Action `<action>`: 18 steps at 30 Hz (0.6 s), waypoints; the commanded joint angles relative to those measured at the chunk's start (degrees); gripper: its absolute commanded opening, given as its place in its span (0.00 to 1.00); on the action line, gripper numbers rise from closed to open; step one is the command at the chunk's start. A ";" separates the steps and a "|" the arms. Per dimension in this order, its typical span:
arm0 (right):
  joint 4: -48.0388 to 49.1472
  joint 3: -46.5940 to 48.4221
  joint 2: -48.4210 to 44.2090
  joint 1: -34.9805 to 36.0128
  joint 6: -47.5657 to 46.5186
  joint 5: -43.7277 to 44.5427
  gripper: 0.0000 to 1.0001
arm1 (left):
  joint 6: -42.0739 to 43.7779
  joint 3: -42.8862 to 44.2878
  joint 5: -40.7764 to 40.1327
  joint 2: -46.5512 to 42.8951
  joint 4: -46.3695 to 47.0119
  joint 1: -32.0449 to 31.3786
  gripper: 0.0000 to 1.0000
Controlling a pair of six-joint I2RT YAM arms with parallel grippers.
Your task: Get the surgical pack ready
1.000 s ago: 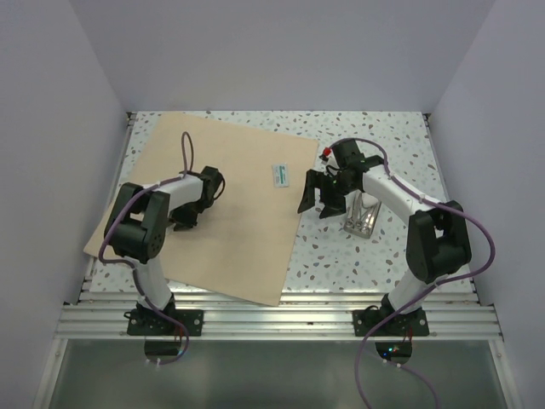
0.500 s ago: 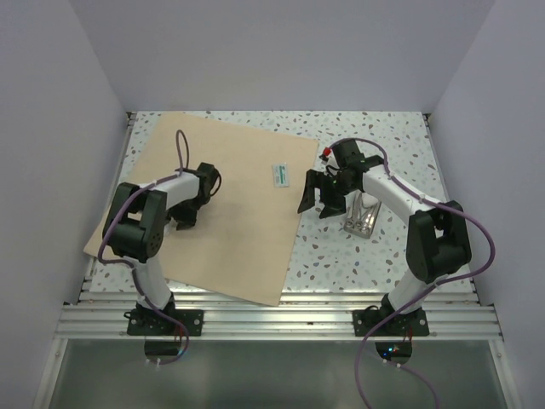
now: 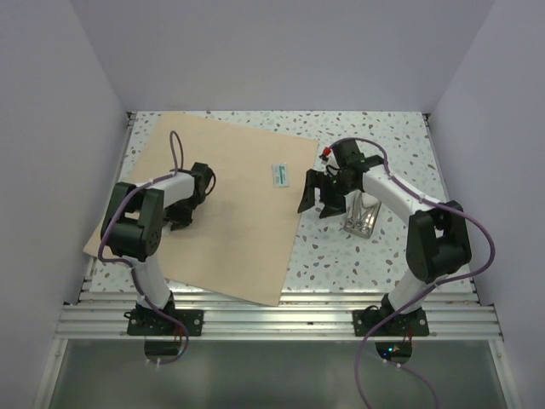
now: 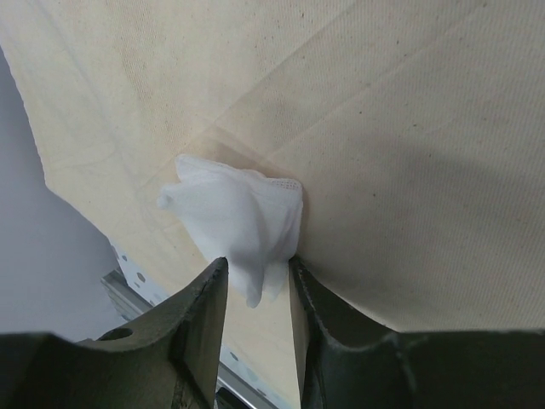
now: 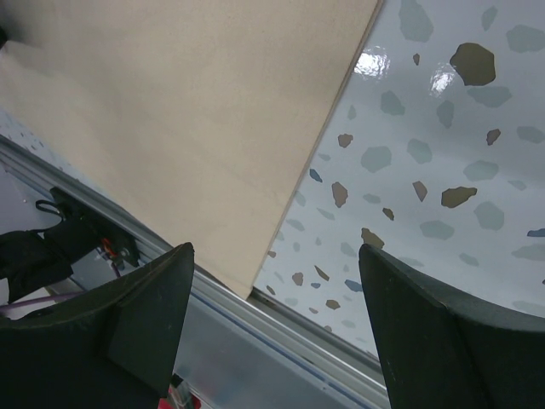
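Wrap sheet [image 3: 238,213] lies flat across the left half of the table [image 3: 383,136]. Over it, your left gripper [image 4: 255,266] is closing on the near end of a crumpled white gauze [image 4: 234,217]. Your right gripper [image 5: 274,251] hangs spread wide over the sheet's right edge, beside the steel tray [image 3: 364,217].

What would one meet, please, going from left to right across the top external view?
Left tool → small white packet → right tool → steel tray.
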 commanded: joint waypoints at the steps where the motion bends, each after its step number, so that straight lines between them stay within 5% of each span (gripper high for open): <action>1: 0.12 2.34 0.46 0.27 -0.36 -1.07 0.82 | -0.12 -1.66 3.82 1.45 2.38 2.16 0.39; 18: -0.05 3.58 1.34 0.18 -0.27 -0.99 0.82 | -1.00 -1.31 6.73 1.45 4.22 4.89 0.21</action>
